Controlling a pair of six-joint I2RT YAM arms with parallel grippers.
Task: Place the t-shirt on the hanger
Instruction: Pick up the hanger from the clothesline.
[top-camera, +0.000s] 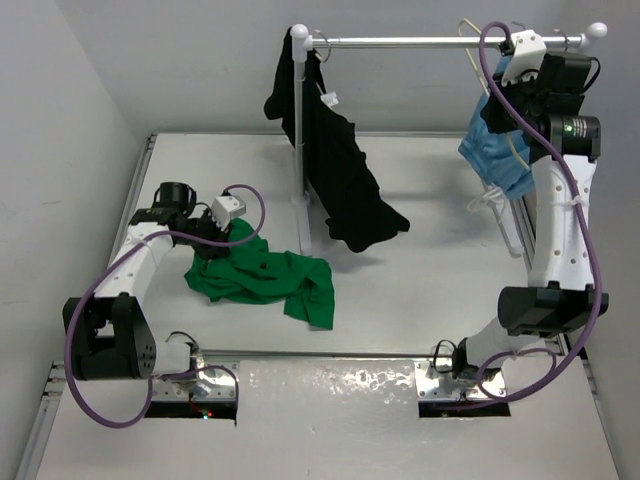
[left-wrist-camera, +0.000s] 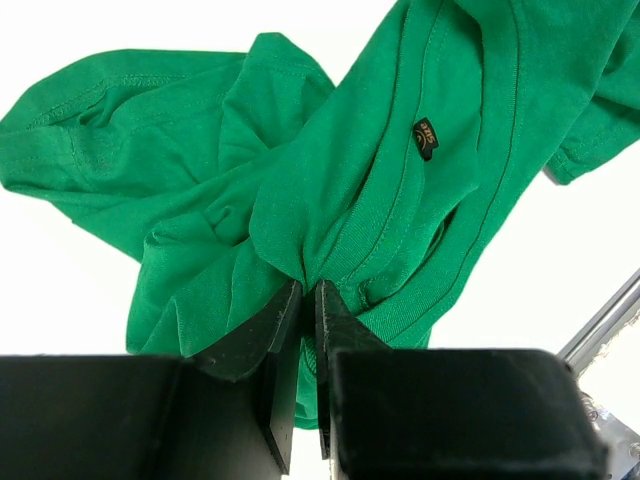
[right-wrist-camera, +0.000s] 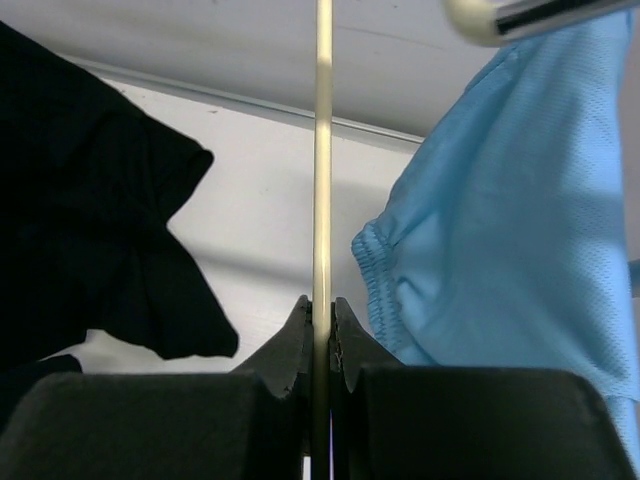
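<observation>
My left gripper (left-wrist-camera: 308, 290) pinches a t-shirt (left-wrist-camera: 330, 190) fold at its tips, I judge for lifting. My right gripper (right-wrist-camera: 321, 305) clamps the hanger (right-wrist-camera: 322, 150), steadying it for dressing.

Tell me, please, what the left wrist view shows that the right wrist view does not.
Only the left wrist view shows the green t-shirt, crumpled, with a small black label, its cloth pinched in the left jaws. Only the right wrist view shows the thin cream hanger clamped in the right jaws, the black garment on its left and the light-blue garment on its right. Both show shut jaws and the white table.
</observation>
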